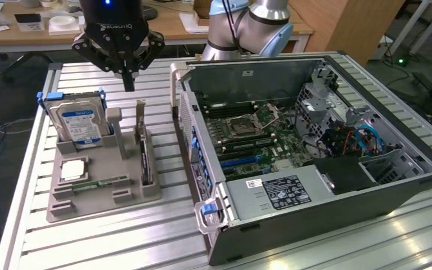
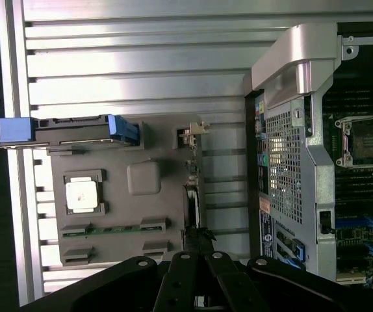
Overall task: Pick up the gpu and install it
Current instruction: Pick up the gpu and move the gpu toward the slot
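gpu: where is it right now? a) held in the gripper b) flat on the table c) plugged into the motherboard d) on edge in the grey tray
d: the gpu stands on edge in the grey tray, the gripper above it and apart from it.

Quick count: one grey parts holder (image 1: 88, 209) carrying one hard drive (image 1: 81, 126), one CPU (image 1: 74, 169), one memory stick (image 1: 96, 184) and one gpu (image 1: 147, 160), so four parts total. Then one open PC case (image 1: 336, 216) with one motherboard (image 1: 261, 140) inside, plus one gripper (image 1: 129, 84) on one robot arm (image 1: 250, 28).
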Tool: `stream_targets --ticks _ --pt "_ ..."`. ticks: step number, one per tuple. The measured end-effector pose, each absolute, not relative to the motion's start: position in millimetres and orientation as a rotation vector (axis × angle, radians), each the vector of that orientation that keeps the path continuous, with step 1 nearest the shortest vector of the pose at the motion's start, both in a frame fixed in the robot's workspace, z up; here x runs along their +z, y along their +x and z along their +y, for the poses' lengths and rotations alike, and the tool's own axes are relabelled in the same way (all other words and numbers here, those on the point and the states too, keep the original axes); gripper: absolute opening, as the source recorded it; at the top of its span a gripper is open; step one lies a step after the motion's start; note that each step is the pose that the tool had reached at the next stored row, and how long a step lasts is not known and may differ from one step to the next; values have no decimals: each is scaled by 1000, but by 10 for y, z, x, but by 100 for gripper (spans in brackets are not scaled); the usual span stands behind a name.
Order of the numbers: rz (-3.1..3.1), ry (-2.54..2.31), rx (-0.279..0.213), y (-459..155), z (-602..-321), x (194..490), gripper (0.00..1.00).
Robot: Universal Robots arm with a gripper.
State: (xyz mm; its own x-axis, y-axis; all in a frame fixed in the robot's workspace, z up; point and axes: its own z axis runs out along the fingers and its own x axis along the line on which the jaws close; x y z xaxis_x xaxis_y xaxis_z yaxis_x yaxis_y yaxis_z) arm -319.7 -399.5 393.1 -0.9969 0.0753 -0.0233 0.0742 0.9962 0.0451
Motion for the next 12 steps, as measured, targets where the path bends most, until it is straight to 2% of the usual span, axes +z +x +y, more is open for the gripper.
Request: stream_targets --ticks 1,2,4,6,10,12 --pt "3114 117 69 -3197 -3995 3931 17" --pt "3114 117 69 -3197 -3995 3931 17" --pt "3114 117 69 -3197 -3995 3931 29" --pt "3113 117 69 -3206 -3995 3930 29" --pt "3114 117 69 -3209 -3995 3930 53" --pt "3117 109 69 -3210 -3995 3924 53"
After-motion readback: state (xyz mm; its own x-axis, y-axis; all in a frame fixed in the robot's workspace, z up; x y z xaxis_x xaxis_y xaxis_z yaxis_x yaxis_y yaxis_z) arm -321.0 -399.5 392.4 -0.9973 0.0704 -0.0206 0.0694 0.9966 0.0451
